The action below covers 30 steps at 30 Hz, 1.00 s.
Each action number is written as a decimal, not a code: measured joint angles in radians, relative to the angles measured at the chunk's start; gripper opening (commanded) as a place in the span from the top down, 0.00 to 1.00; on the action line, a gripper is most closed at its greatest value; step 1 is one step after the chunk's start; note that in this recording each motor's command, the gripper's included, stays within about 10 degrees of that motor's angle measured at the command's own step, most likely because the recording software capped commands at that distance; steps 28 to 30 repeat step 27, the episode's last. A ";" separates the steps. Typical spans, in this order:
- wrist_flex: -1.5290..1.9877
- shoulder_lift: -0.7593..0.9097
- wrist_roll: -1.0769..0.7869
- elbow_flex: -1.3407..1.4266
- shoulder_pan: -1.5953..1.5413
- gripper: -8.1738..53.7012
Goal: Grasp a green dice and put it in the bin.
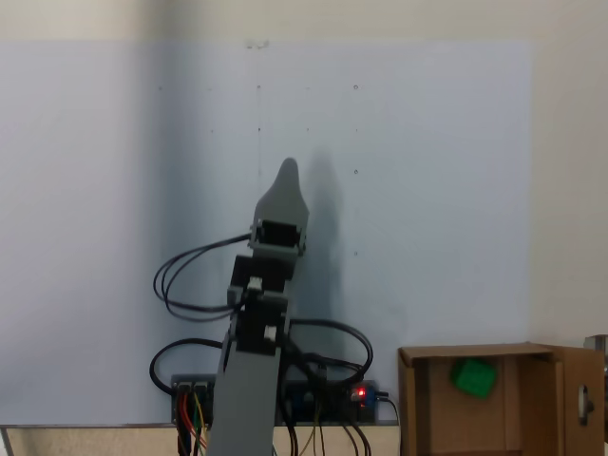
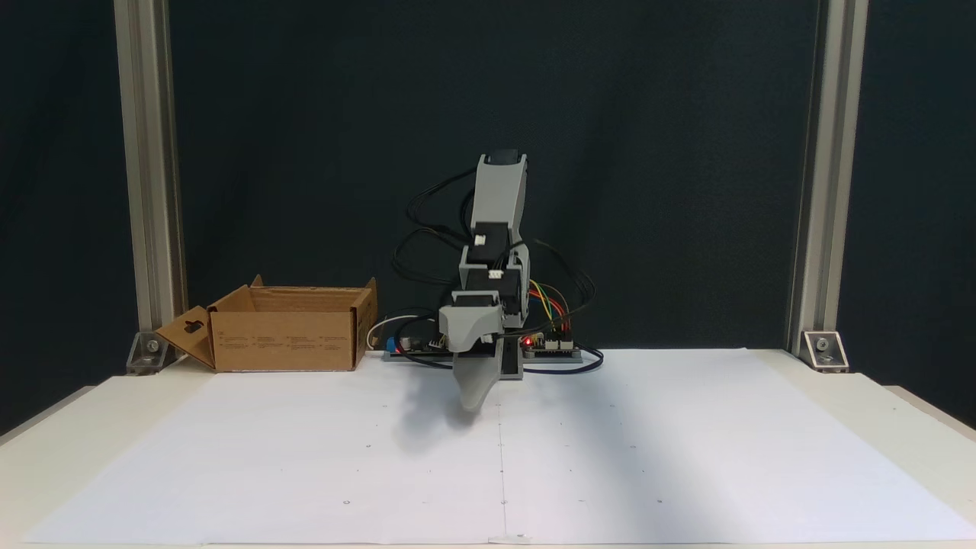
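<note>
We are viewing a white-papered desk (image 2: 686, 457) from two fixed cameras. The bin (image 2: 286, 339) is sitting beside the arm's base, with the green dice (image 1: 473, 377) lying inside it. The jaws (image 2: 474, 400), well apart from the bin, are pointing downward, empty; they are partly parted. We judge the task finished, needing only a retreat.

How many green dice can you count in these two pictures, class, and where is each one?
1. The green dice lies inside the cardboard box, seen from above in a fixed view. In the front-facing fixed view the box walls hide its inside, so others could sit there unseen.

Soft, slightly blurred; faint shadows
</note>
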 measured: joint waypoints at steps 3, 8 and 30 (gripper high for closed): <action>-0.087 0.061 0.000 0.095 -0.005 0.16; -0.219 0.083 -0.003 0.179 -0.008 0.16; -0.520 0.084 -0.005 0.233 -0.026 0.14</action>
